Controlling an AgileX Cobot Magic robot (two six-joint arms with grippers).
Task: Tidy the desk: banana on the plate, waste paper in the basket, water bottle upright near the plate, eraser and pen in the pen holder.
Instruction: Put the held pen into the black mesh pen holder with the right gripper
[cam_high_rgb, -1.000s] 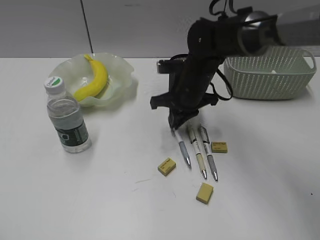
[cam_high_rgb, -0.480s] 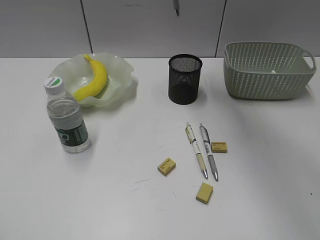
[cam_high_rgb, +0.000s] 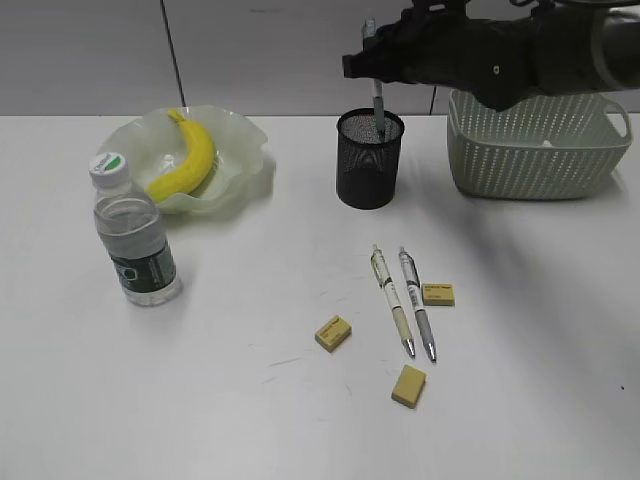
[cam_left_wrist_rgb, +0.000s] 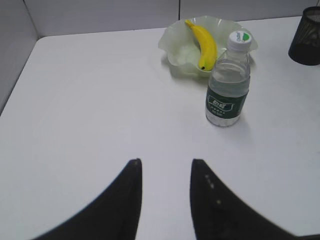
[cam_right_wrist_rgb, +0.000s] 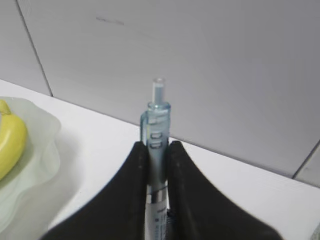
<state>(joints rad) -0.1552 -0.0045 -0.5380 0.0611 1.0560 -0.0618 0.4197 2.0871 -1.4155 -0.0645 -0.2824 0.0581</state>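
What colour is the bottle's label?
Dark green with white print, on the bottle; clearest in the left wrist view.

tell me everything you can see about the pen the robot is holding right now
The pen has a clear, pale blue-tinted plastic barrel with a clip, a silver band lower down and a small clear push button on top. It stands upright, clamped between the black fingers of the right gripper. In the exterior view its lower end dips into the mouth of the black mesh pen holder; whether the tip touches the bottom cannot be seen.
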